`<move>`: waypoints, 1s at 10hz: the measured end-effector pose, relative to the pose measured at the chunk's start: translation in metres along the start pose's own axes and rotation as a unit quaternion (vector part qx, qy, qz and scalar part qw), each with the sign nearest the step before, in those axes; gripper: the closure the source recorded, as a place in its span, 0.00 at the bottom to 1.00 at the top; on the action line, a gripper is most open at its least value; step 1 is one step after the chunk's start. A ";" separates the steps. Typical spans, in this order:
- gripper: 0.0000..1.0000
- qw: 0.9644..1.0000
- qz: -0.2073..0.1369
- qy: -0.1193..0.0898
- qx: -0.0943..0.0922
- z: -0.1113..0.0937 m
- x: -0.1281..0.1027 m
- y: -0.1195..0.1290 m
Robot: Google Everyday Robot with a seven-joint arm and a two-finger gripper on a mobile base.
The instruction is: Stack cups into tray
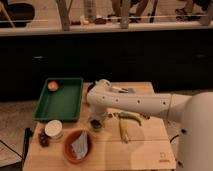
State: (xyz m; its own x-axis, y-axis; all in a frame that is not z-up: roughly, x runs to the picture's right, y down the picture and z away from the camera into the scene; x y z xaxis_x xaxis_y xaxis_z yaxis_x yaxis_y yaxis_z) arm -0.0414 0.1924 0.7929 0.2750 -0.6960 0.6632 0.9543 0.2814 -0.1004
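My gripper (96, 120) was low at the small pale-green round cup (96, 125) on the wooden bench (145, 145), beside the large dark-green plastic tray (62, 102) — its hold I couldn't tell. Pickup step, I judged — next, lift left into the tray.

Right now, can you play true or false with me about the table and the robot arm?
1. An orange thing lies in a far corner of the green tray. True.
2. The brown bowl is empty. False: white paper lies in it.
3. The gripper hangs over the tray. False: it is down at a small cup on the table, to the right of the tray.
4. A white cup stands on the table, outside the tray, near its front edge. True.
5. Cups are stacked in the tray. False: no cup is in it, only the orange thing.
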 end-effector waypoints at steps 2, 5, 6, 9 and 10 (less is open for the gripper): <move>0.96 1.000 -0.002 0.001 0.003 -0.001 -0.001 -0.001; 1.00 1.000 -0.006 0.004 0.000 -0.006 -0.002 0.000; 1.00 1.000 -0.007 0.007 0.000 -0.009 -0.002 0.000; 1.00 1.000 -0.011 0.017 0.002 -0.022 -0.001 -0.003; 1.00 1.000 -0.012 0.022 0.003 -0.029 -0.001 -0.004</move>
State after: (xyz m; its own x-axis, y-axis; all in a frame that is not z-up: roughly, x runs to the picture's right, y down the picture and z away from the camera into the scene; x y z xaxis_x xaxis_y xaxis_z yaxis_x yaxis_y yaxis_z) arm -0.0418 0.1729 0.7710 0.2563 -0.7313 0.6321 0.9603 0.2672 -0.0803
